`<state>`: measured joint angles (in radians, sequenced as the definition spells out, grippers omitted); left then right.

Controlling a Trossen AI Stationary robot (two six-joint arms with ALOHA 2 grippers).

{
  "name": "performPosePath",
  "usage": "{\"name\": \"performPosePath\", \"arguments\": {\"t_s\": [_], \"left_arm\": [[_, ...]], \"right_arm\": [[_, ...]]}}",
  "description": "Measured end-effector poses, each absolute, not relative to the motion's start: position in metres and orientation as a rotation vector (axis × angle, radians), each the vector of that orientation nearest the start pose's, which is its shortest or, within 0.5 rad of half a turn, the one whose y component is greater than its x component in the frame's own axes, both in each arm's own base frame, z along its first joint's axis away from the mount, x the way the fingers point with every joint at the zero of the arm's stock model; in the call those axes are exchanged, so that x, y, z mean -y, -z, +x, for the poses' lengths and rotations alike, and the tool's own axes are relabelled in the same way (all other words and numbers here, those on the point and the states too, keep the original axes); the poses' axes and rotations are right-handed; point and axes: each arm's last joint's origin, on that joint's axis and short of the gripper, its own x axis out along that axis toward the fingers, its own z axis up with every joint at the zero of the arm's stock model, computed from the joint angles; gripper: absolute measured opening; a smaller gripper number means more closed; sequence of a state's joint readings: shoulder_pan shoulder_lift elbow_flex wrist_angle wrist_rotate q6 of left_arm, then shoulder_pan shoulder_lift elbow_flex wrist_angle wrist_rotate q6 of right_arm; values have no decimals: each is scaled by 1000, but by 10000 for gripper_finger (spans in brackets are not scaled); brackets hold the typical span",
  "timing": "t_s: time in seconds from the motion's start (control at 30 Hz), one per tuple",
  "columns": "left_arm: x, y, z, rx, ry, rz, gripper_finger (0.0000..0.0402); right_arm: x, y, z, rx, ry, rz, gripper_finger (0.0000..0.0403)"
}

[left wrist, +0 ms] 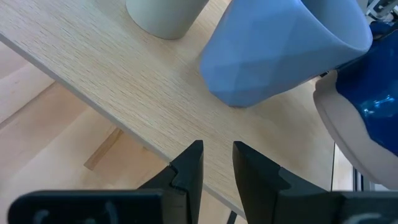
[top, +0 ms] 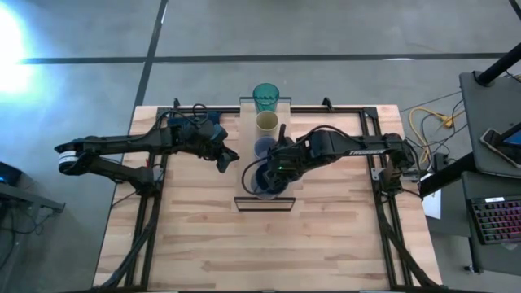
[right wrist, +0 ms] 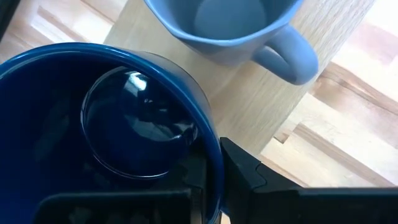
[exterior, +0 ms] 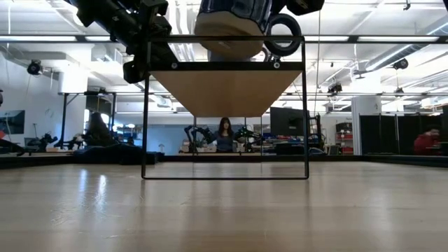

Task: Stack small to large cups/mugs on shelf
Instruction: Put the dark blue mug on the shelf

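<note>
The light wood shelf (top: 246, 203) stands in the middle of the table, running from far to near. On it, from far to near, are the teal tumbler (top: 265, 98), the cream-yellow cup (top: 267, 123), the pale blue-grey mug (top: 262, 148) and the dark navy mug (top: 262, 185). My right gripper (top: 278, 168) reaches in from the table's right and is shut on the navy mug (right wrist: 93, 124). My left gripper (top: 225, 160) hovers beside the shelf's left edge, next to the pale mug (left wrist: 280, 50). Its fingers (left wrist: 217, 163) stand a narrow gap apart and touch nothing. My right gripper holds the navy mug by its rim (right wrist: 213, 149), on the right side. One finger is inside the mug and one finger (right wrist: 249, 171) is outside. The mug is upright, with its base (exterior: 227, 42) at the shelf's near end. I cannot tell whether it rests there or hangs just above.
The shelf's thin dark frame (exterior: 145, 112) lifts it well above the slatted tabletop (top: 203, 244). A short bare stretch of shelf lies nearer than the navy mug. Cables (top: 427, 122) and a keyboard (top: 496, 220) lie off the table's right side. A person (exterior: 225, 134) stands far back in the room.
</note>
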<state>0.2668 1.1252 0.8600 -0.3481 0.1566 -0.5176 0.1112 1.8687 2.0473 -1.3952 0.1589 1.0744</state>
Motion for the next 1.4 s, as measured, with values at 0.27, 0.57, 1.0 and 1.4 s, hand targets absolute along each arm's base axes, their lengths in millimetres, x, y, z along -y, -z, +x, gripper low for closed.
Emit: {"name": "performPosePath", "arguments": {"t_s": [0.27, 0.57, 1.0, 1.4], "left_arm": [[-58, -280, 230, -562, -261, -630, 73], [-58, -280, 230, -562, -261, -630, 73], [-58, -280, 230, -563, -261, -630, 73], [-58, -280, 230, -563, -261, -630, 73]], "right_arm": [[-35, -366, 360, -1048, 677, 771, 22], [-35, -362, 361, -1045, 687, 785, 23], [-34, -362, 362, -1007, 725, 776, 23], [-35, -361, 363, -1019, 710, 790, 23]]}}
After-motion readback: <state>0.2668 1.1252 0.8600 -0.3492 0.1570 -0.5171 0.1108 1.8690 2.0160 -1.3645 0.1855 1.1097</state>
